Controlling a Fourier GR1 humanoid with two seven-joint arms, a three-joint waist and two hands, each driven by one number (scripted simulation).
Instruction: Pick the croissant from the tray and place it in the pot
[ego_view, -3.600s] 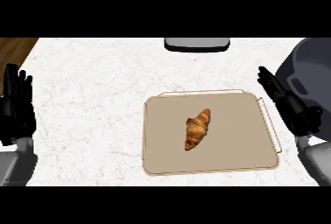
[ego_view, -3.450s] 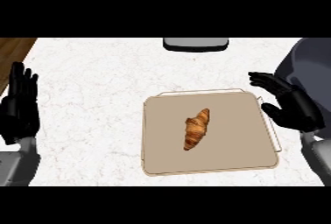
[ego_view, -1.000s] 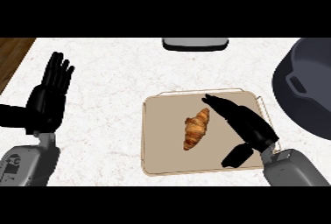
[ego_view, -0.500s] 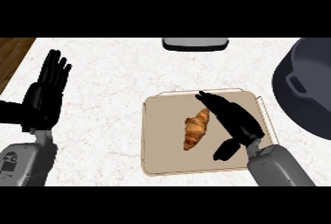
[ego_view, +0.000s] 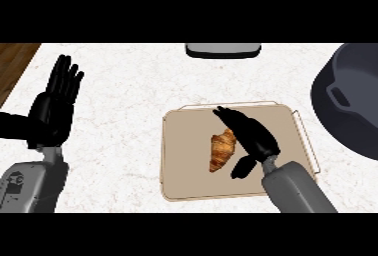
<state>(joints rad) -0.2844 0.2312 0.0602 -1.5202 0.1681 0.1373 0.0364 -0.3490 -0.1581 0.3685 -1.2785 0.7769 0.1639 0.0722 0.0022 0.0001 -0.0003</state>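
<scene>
Head view: right hand (ego_view: 249, 136), fingers straight, over croissant (ego_view: 220, 150) on tray (ego_view: 184, 165).

Bright, even light; no visible shadows on the counter (ego_view: 148, 90), no glare

The worktop (ego_view: 148, 80) looked like white speckled stone, smooth, with brown wood at its left edge. The tray (ego_view: 184, 175) was matt beige; the pot (ego_view: 354, 100) dark grey, faintly glossy; the croissant (ego_view: 220, 150) golden-brown, flaky.

Two grey forearms, smooth rounded casings; left robot hand (ego_view: 50, 107) and right robot hand (ego_view: 249, 135) black, segmented fingers.
</scene>
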